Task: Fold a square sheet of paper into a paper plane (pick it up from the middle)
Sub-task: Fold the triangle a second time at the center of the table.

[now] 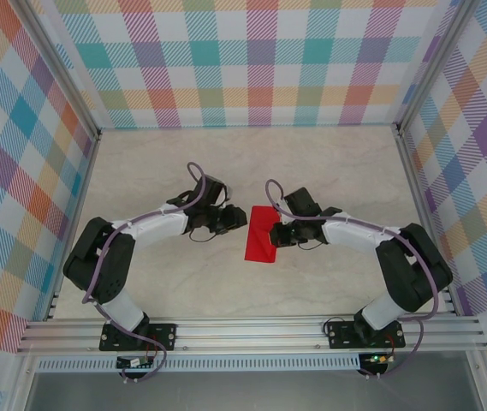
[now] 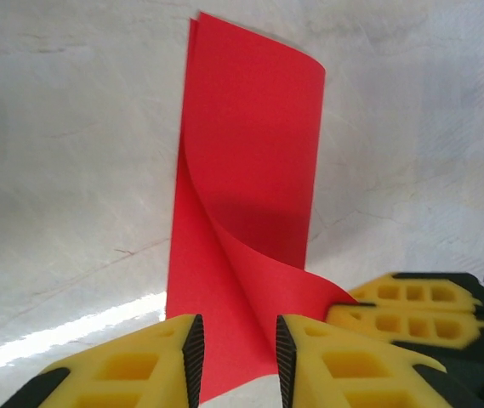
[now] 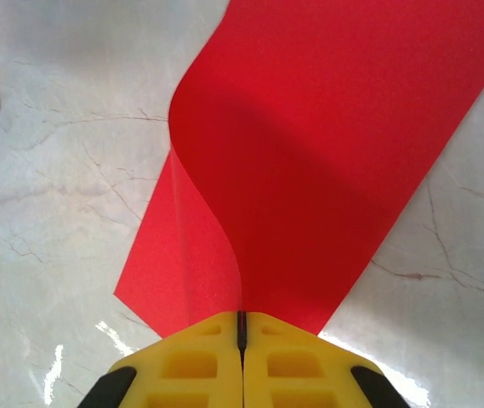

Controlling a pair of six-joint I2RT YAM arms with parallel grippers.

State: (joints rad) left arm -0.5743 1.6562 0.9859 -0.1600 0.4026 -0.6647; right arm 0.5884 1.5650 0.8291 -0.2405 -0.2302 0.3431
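From my station I see the thin, bright red square sheet of paper [image 1: 260, 235] lying on the pale marbled tabletop [image 1: 329, 171], midway between the two arms. It is doubled over on itself into a tall, narrow strip. The bend is a soft, rounded roll rather than a pressed crease, and the upper layer bows up in a smooth curve, shading the layer beneath.

The right gripper [image 3: 242, 327] has its yellow fingers [image 3: 190, 365], moulded with rectangular cut-outs, pressed flat together on the sheet's edge. It appears to pinch only the upper layer, and I judge it is acting as an anchor so the fold cannot spring open.

The left gripper [image 2: 237, 350] faces it from the opposite side with its jaws apart. There is a clear gap between the black-lined pads [image 2: 194, 348], which are above and to the left of the sheet. I read this as lining up to pinch or flatten the fold line.

The paper looks matte, light and springy, so it should buckle or slide easily. The tabletop is glossy and probably gives little grip. With only this first fold in hand, the dart shape is a long way off.
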